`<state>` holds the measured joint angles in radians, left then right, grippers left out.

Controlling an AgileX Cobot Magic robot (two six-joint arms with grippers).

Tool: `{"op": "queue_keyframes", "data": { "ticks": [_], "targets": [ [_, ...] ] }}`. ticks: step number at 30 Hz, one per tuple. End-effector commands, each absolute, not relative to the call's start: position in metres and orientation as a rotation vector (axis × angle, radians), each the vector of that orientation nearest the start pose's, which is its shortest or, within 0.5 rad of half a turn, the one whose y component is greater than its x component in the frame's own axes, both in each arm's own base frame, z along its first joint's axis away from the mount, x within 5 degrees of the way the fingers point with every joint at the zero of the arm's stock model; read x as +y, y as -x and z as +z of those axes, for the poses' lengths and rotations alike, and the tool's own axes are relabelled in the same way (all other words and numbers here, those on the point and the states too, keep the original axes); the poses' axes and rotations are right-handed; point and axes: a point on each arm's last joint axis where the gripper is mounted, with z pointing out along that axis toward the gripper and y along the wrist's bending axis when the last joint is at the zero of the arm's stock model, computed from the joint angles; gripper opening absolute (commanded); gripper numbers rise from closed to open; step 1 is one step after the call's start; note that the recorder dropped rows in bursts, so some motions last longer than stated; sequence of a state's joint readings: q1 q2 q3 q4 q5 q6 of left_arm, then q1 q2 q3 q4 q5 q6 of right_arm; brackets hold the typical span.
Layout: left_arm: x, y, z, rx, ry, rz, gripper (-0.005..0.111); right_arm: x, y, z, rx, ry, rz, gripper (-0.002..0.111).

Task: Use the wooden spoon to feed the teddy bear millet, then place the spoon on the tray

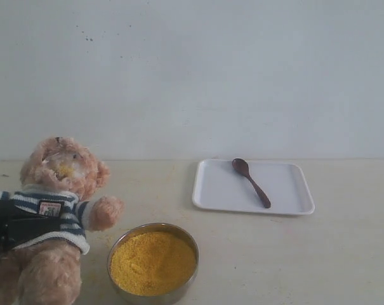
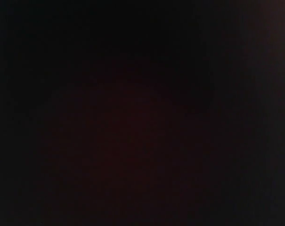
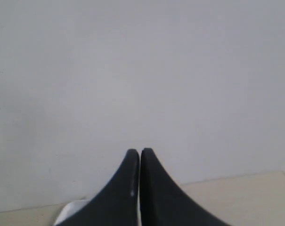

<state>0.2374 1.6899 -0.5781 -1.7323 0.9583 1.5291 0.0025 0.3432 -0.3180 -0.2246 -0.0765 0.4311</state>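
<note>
Short of the tray (image 3: 70, 212), right claw (image 3: 140, 151) closed

The teddy bear (image 1: 57, 190), light-brown in a striped shirt, sits near left. Yellow millet (image 1: 153, 262) fills the bowl (image 1: 186, 287) beside it. The dark wooden spoon (image 1: 251, 182) lies diagonally on the white tray (image 1: 287, 194), far right.

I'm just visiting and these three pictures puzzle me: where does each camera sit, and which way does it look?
Exterior view: off the arms, facing across the table to a pale wall; shows teddy bear, millet, wooden spoon on the tray; a dark shape at the bear's side may be an arm.
Left wrist view: on the left arm; all black, nothing discernible.
Right wrist view: on the right arm, facing the wall; its shut pincer shows.
Shared: exterior and right wrist views both show wall and table.
</note>
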Motion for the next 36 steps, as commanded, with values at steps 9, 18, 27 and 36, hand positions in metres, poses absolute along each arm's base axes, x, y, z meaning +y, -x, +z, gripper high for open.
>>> {"op": "queue_keyframes", "data": {
  "ticks": [9, 18, 27, 36],
  "targets": [
    [-0.013, -0.269, 0.162, 2.176, 0.117, -1.156, 0.004, -0.004, -0.09, 0.22, 1.896, -0.407, 0.224, 0.0],
    [-0.014, -0.269, 0.163, 2.167, 0.102, -1.178, 0.004, -0.004, -0.09, 0.22, 1.896, -0.407, 0.224, 0.0],
    [-0.014, -0.269, 0.163, 2.165, 0.095, -1.162, 0.004, 0.004, -0.088, 0.205, 1.654, 0.05, 0.018, 0.0],
    [-0.013, -0.269, 0.161, 2.173, 0.083, -1.132, 0.004, -0.005, -0.067, 0.193, 1.753, 0.174, -0.22, 0.0]
  ]
}}
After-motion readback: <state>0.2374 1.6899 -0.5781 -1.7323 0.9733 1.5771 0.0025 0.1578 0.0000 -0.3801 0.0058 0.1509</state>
